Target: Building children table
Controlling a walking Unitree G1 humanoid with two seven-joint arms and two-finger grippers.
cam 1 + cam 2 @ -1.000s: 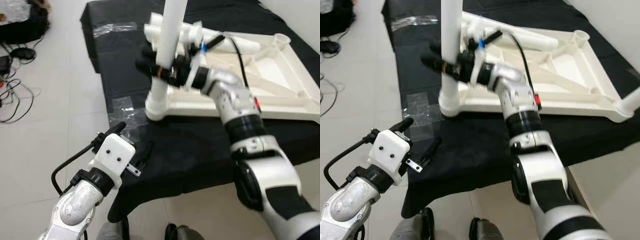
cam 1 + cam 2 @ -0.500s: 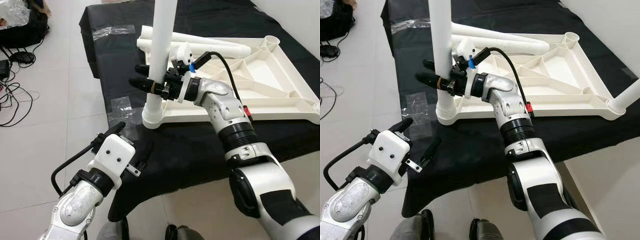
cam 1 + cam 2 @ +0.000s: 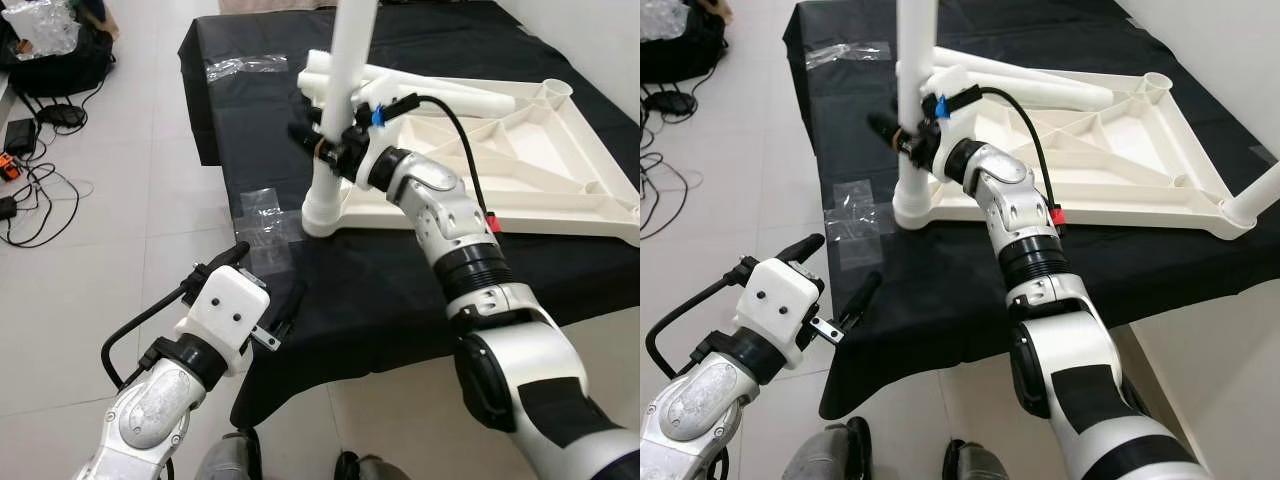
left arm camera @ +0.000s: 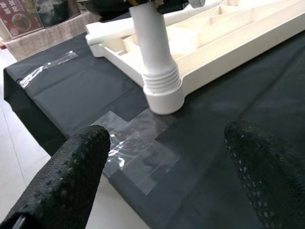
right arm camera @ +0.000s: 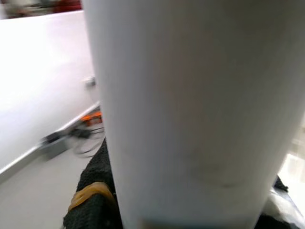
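The camera has shifted since half a second ago; the right claw (image 3: pixel 322 143) stays pinched around the upright white leg (image 3: pixel 345 70), which stands in the corner socket of the upturned white tabletop (image 3: pixel 520 150) near the black-draped table's (image 3: pixel 400 290) front-left corner. The left claw (image 4: pixel 162 157) hovers spread, empty, over clear tape (image 4: pixel 136 150) at that edge.

An indoor room, seemingly part of a home, is suggested by a pale tiled floor (image 3: pixel 90 270) and a plain white wall (image 3: pixel 1230 50). A low counter draped in black cloth (image 3: pixel 400 290) is seen, with loose cables (image 3: pixel 40 200), a dark bag (image 3: pixel 55 65) and crumpled plastic wrapping (image 3: pixel 40 25) left on the floor.
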